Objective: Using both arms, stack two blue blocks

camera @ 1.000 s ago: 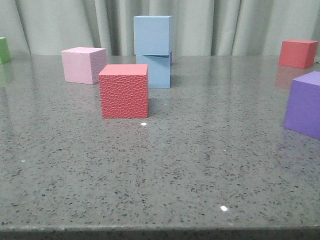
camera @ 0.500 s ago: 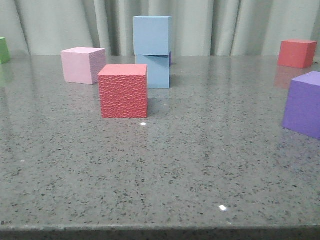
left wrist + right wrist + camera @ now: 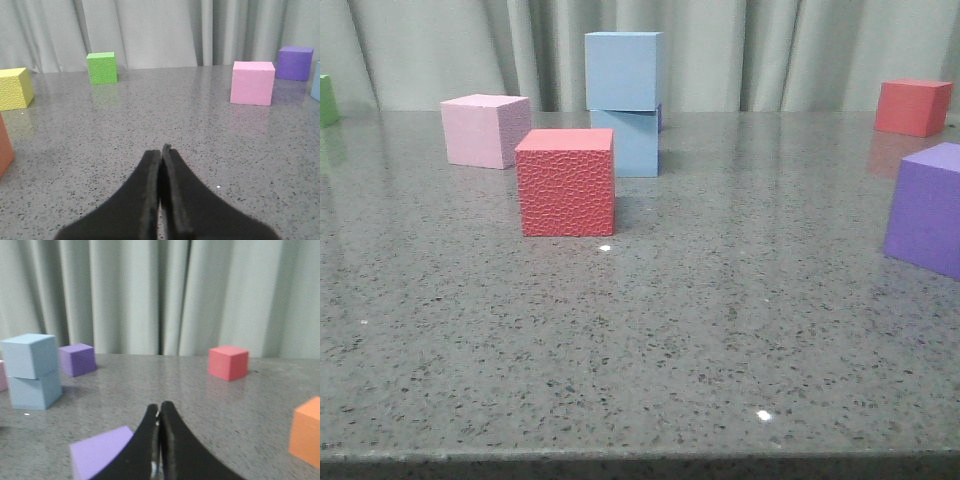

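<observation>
1. Since the earlier frames, nothing has moved except my right gripper and a slight drift of the front view; the blocks keep their places.
2. Table (image 3: 720, 330): grey speckled stone, bearing all cubes.
3. Blue blocks (image 3: 623, 72): stacked far centre, upper one sitting slightly askew on the lower (image 3: 638, 143).
4. Textured red cube (image 3: 566, 181): just near-left of the stack; pink cube (image 3: 485, 130) farther left.
5. My left gripper (image 3: 161, 151): fingers pressed together, holding nothing.
6. My right gripper (image 3: 159, 410): likewise closed and empty.

pale blue blocks (image 3: 625, 100) – stacked, pebbled red cube (image 3: 566, 181), speckled grey table (image 3: 720, 330)
</observation>
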